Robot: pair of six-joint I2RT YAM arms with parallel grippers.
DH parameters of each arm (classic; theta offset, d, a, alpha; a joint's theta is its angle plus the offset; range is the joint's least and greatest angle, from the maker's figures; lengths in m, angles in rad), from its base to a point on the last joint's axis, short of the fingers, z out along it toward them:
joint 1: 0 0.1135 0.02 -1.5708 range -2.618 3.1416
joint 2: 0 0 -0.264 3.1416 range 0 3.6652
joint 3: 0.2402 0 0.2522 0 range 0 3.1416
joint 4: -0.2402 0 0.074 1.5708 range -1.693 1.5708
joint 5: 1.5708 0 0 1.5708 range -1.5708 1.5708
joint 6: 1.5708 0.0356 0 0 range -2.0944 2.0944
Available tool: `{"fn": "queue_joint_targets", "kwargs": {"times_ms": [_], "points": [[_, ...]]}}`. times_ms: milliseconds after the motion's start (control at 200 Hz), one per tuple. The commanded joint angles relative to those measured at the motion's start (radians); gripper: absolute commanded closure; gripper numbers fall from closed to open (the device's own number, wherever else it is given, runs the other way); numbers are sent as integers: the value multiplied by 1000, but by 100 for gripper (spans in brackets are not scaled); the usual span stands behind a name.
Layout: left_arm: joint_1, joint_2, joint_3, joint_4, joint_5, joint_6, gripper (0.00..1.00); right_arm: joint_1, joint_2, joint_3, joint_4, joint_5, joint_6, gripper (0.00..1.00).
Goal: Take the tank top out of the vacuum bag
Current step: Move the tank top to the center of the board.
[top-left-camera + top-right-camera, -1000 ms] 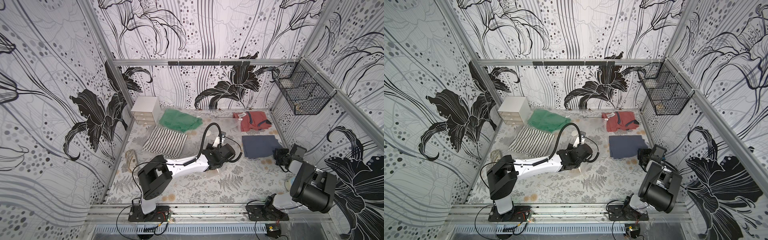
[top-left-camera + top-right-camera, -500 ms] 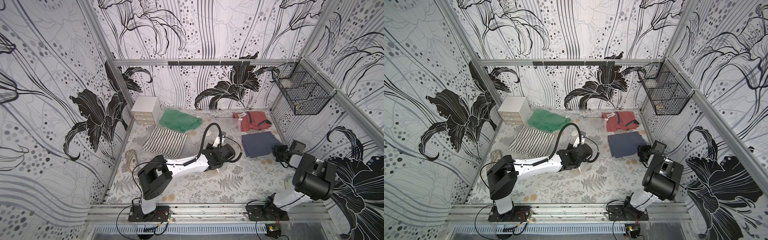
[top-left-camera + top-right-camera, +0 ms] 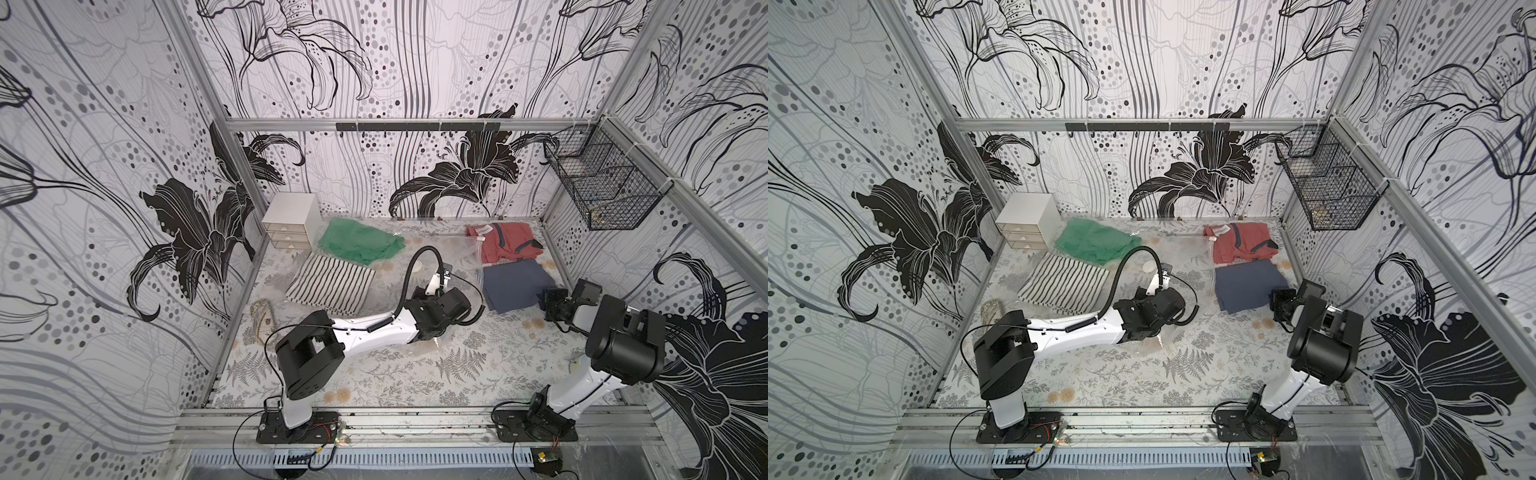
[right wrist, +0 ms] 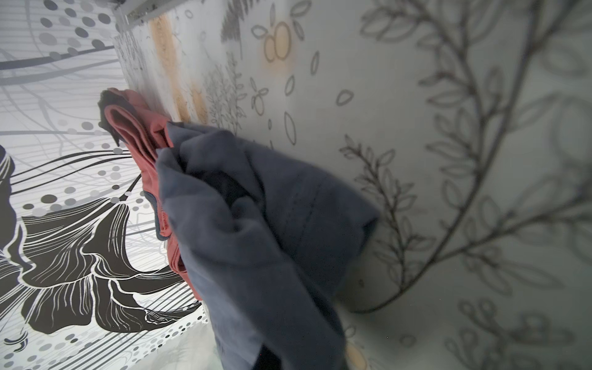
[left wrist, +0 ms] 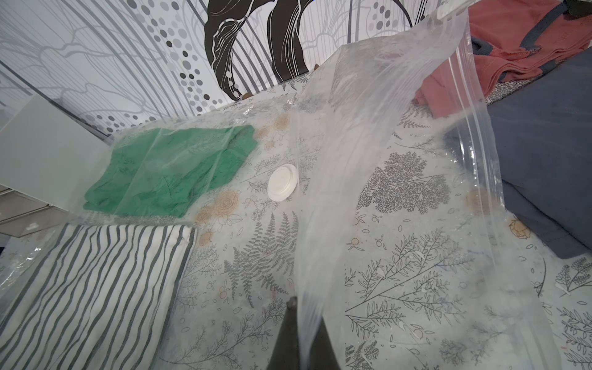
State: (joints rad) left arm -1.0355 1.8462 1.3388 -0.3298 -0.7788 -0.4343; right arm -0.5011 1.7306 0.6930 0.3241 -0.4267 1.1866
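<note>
left gripper [image 5: 301, 323] pinches the vacuum bag [image 5: 368, 153] film; right gripper [image 3: 549, 302], the nearer, seems clenched on the blue tank top [image 3: 513, 284], which stretches frame-left from it.

No legible text, label, brand, number or sign in any view.

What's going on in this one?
The left gripper is shut on an edge of the clear vacuum bag, holding the plastic up off the table. The right gripper is shut on a dark blue garment near the right wall, beside a red garment; the blue cloth drapes from it in the right wrist view. A green garment lies under the bag's plastic near the white valve.
</note>
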Motion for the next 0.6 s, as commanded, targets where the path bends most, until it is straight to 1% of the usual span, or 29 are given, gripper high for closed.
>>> {"fn": "queue_joint_targets", "kwargs": {"times_ms": [0,90,160,185,235,250,310,406,426,461,491,526,596], "points": [[-4,7,29,16,-27,1,100,17,30,4,7,-11,23,100],[-6,11,37,-4,-32,-8,100,17,7,-3,-10,4,8,100],[-6,3,30,-5,-37,-12,100,17,-23,10,-67,21,-24,93],[-6,1,28,-3,-38,-12,100,16,-36,15,-93,31,-43,89],[-6,-4,22,1,-42,-12,100,16,-55,28,-146,57,-81,77],[-6,-5,22,1,-42,-13,100,16,-85,31,-163,67,-91,73],[-6,-7,19,5,-42,-13,100,16,-128,52,-231,98,-143,60],[-7,-5,21,6,-40,-12,100,18,-195,96,-344,155,-224,46],[-7,-4,21,6,-38,-12,100,17,-210,103,-365,170,-242,37],[-6,-4,20,6,-39,-12,100,18,-236,121,-406,193,-277,34],[-7,-4,20,8,-41,-14,100,20,-256,138,-445,215,-303,27],[-6,-6,19,11,-40,-12,100,21,-279,155,-473,228,-330,26],[-7,-9,17,18,-38,-9,100,27,-325,176,-509,212,-365,27]]}}
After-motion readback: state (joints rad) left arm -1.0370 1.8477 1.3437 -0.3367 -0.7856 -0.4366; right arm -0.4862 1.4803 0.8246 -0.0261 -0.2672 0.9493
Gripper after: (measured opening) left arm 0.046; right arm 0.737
